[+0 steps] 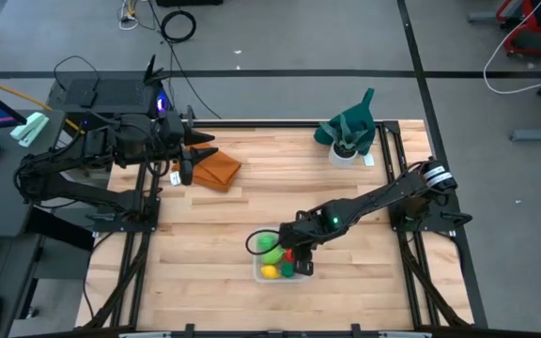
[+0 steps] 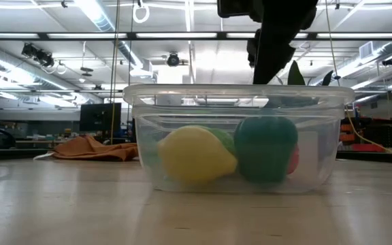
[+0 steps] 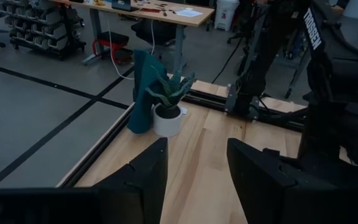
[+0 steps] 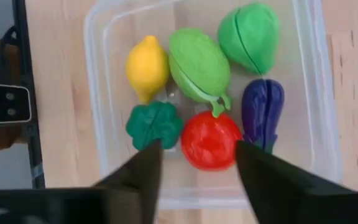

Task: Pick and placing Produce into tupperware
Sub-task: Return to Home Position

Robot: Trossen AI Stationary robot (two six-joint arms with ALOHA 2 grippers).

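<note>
Directly beneath the right gripper [image 4: 197, 155], whose jaws hang part open and empty, sits the tupperware [image 4: 98, 124] holding all six pieces of produce [image 4: 199, 62]; the left gripper [image 3: 197, 152] rests, jaws parted, beside the orange-brown cloth [image 1: 216, 169]

Bright even overhead light, ceiling strip lights [image 2: 97, 17] glaring in low view, right arm [image 2: 278, 41] backlit, soft shadows
</note>
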